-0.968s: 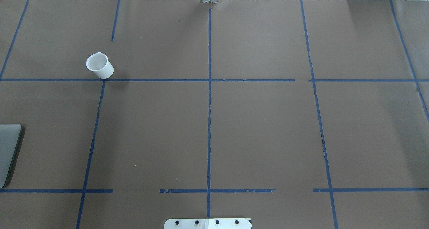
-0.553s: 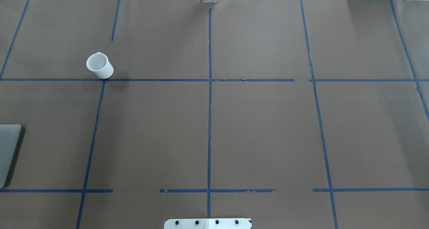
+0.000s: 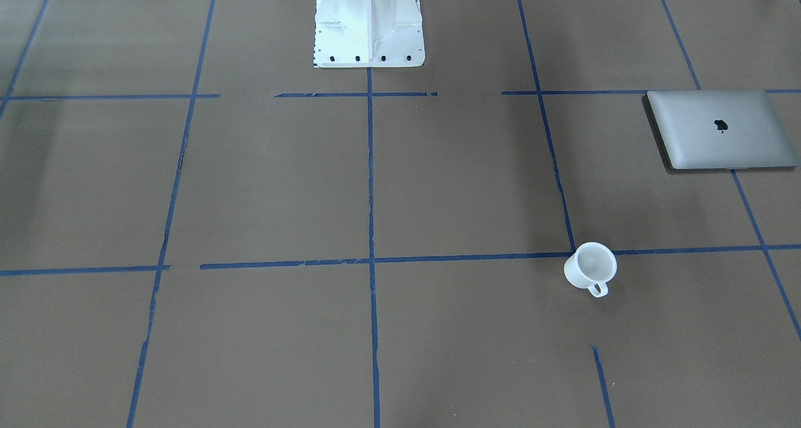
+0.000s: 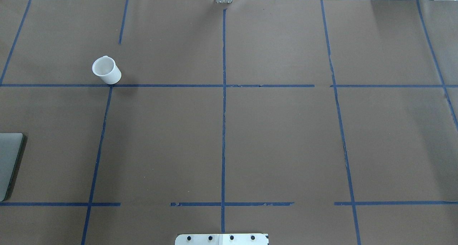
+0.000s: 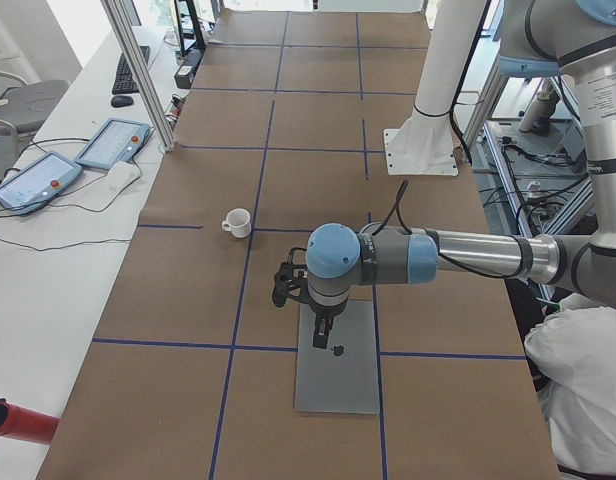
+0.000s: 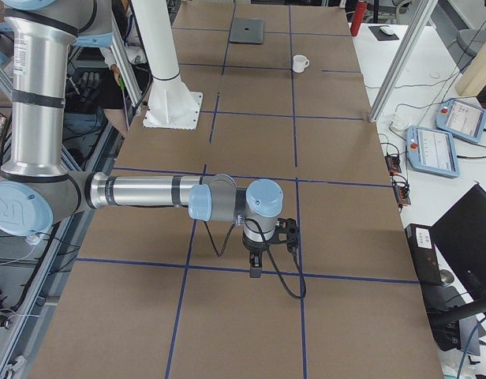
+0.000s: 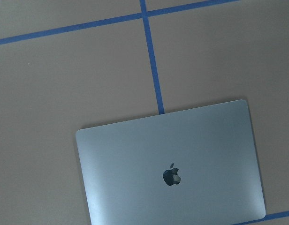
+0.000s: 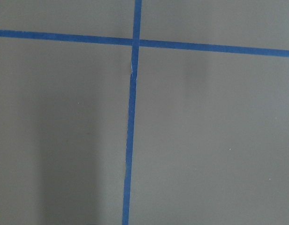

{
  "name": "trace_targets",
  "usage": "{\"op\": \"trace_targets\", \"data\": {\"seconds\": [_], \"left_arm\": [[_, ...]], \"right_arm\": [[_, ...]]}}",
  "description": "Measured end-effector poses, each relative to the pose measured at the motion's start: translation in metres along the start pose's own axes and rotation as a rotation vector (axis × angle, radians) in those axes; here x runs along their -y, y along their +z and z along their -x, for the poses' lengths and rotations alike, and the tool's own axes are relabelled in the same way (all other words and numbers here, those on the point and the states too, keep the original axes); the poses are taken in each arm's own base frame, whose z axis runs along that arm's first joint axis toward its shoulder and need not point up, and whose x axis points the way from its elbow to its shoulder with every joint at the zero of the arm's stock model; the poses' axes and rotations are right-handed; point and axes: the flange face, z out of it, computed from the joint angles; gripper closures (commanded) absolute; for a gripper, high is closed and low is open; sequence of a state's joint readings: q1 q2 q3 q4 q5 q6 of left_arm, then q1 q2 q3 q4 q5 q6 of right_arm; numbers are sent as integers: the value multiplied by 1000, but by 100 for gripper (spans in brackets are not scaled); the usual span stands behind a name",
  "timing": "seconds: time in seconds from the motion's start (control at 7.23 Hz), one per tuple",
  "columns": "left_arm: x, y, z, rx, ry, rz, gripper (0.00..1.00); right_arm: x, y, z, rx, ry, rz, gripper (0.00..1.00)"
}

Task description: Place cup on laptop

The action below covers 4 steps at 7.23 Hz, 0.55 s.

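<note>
The white cup (image 3: 590, 266) stands upright on the brown table, handle toward the operators' side; it also shows in the overhead view (image 4: 106, 70) and, small, in the side views (image 5: 236, 222) (image 6: 300, 63). The closed silver laptop (image 3: 719, 129) lies flat on the robot's left, cut off by the overhead view's left edge (image 4: 8, 162). My left gripper (image 5: 321, 335) hangs above the laptop (image 5: 336, 375), whose lid fills the lower part of the left wrist view (image 7: 170, 164). My right gripper (image 6: 256, 264) hangs over bare table on the robot's right. I cannot tell whether either gripper is open or shut.
Blue tape lines divide the brown table cover (image 4: 279, 137) into squares. The white robot base (image 3: 368, 27) stands at the table's near middle edge. Teach pendants (image 6: 432, 150) lie on the side bench, past an aluminium post (image 5: 138, 70).
</note>
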<state>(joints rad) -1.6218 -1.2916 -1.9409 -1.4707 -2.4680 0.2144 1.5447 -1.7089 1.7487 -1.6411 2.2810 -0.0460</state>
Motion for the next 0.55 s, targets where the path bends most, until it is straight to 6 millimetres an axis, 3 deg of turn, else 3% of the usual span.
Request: {"op": "trace_targets", "data": {"seconds": [0.28,0.55], "left_arm": [[62,-1,-48,-40,-24,-24,0],[149,23,-125,-64,-104,6,0]], "right_arm": [[0,0,0,0,0,0,0],[0,0,0,0,0,-1,0]]}}
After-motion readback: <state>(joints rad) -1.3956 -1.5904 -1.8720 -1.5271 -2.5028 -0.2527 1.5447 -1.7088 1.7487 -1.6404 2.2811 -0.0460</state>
